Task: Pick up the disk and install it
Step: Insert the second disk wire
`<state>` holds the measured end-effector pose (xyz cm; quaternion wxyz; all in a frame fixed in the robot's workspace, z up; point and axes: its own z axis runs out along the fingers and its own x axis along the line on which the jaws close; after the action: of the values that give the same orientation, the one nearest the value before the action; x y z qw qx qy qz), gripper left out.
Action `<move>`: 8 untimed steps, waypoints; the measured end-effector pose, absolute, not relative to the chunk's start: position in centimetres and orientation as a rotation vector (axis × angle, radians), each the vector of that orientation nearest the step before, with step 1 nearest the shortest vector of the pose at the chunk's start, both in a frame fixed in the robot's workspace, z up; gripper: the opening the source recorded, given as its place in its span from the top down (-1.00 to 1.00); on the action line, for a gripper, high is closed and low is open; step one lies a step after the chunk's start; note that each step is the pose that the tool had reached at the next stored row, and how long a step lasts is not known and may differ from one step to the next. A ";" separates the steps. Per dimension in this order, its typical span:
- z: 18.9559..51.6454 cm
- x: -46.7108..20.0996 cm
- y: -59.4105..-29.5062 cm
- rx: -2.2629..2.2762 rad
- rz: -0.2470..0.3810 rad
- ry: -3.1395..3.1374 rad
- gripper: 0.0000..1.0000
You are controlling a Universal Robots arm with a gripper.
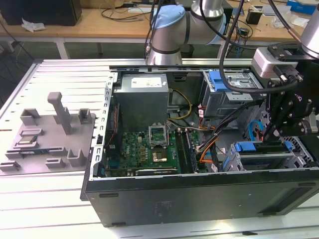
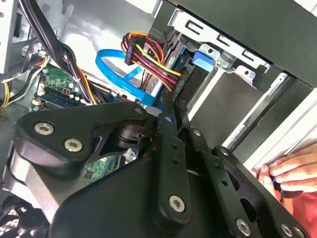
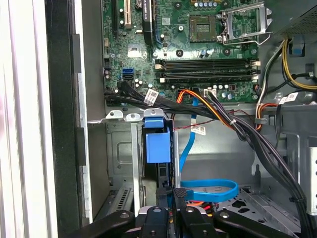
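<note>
— Reading anything off the white tags [image 3: 151,95] on the cables?

— Failing to; not managing the sticker on the power supply [image 1: 147,82] either.

— Finding the disk [image 3: 157,145]?

— Seeing it standing on edge in a bay of the computer case [image 1: 199,194], blue frame end facing the circuit board [image 3: 198,44], most of its body hiding between the bay's rails.

— Judging the gripper [image 3: 173,192]?

— Seeing it nearly closed, tips a little apart, likely gripping something, hanging just at the disk's near end; failing to tell whether touching. Also spotting a hand [image 2: 291,171] beside the case edge, cut off by the picture's border.
</note>
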<state>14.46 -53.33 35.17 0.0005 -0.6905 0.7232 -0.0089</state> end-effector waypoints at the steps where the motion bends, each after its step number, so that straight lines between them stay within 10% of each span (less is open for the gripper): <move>1: 35.1 14.5 -53.3 -2.169 -0.028 2.271 0.68; 8: 35.0 14.5 -53.3 -2.169 -0.028 2.271 0.68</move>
<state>14.46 -53.33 34.97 0.0005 -0.6906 0.7232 -0.0089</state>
